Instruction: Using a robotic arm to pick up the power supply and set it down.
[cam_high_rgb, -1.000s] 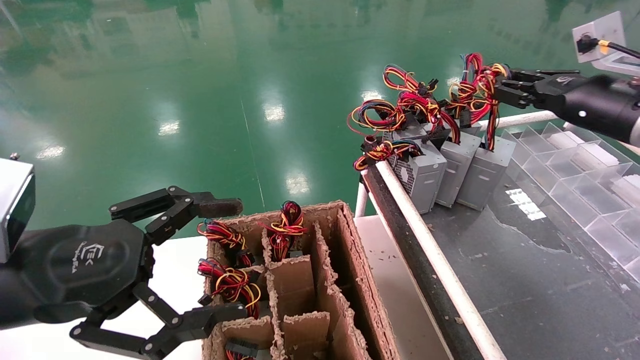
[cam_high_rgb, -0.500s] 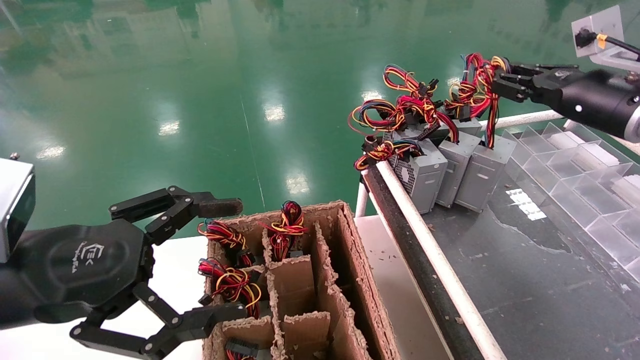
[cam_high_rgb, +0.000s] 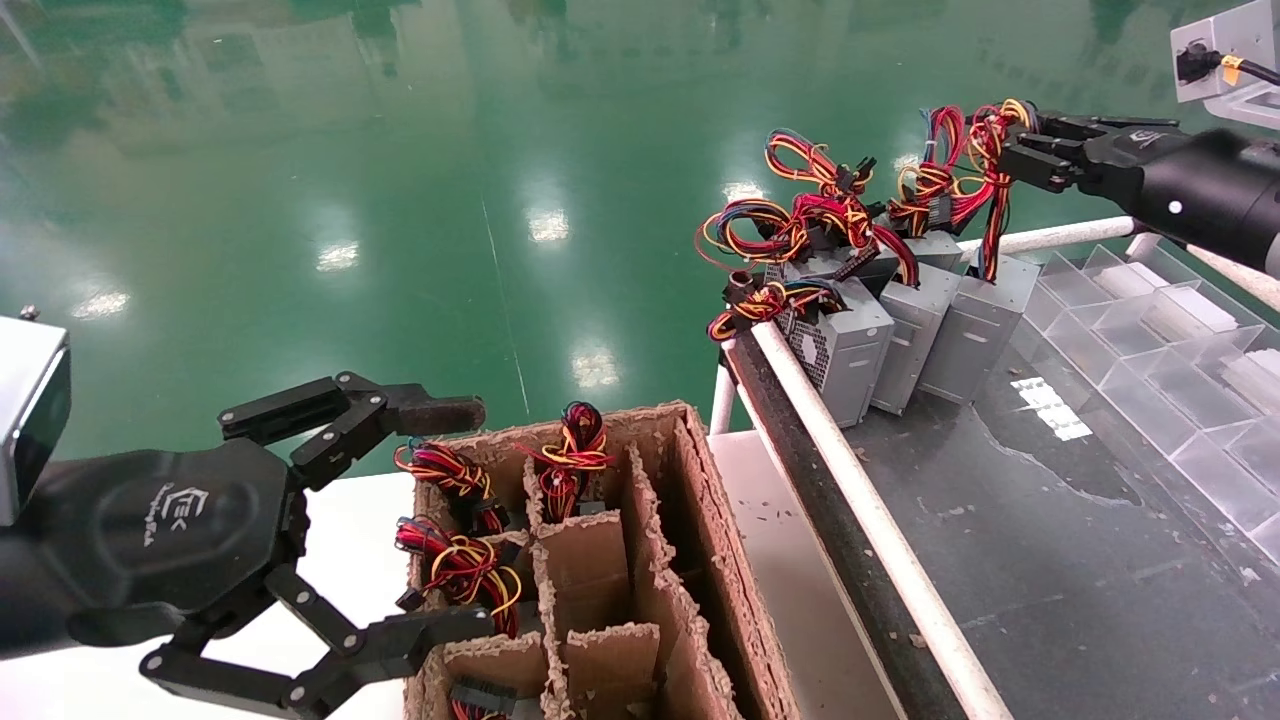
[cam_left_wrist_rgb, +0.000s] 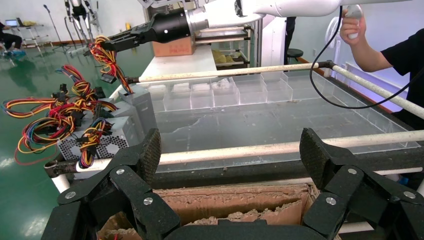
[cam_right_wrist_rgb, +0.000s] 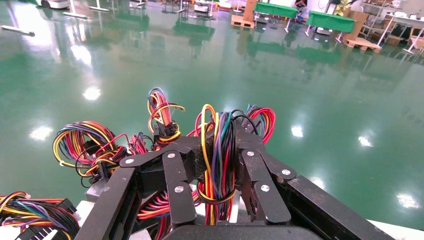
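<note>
right gripper: far right, above the tabletop's back rail, clamped on the wire bundle of the rightmost power supply; wrist view shows both fingers pinching the tied wires.
why wires: bundle sticks up above the box and is likely the only easy handle, since the boxes stand packed side by side.
power supply: grey box hanging from its wires, tilted, at the right end of the row; lower edge at or just off the tabletop, cannot tell which. Touching or just beside its neighbour.
step: judged as the set-down, nearly done; wires not yet let go.
left gripper: fingers spread wide, holding nothing, parked beside the cardboard box at lower left.
count, supplies on tabletop: three clearly seen in the row at the left rail, maybe another behind them, hard to tell under the tangled wires.
count, cardboard box: divider cells; three wire bundles stick out of the left cells, a black connector shows in a fourth at the bottom edge, right cells look empty.
clear tray: compartmented, along the tabletop's right side, holds small white parts.
risk: hanging box could swing or catch neighbouring wires.
</note>
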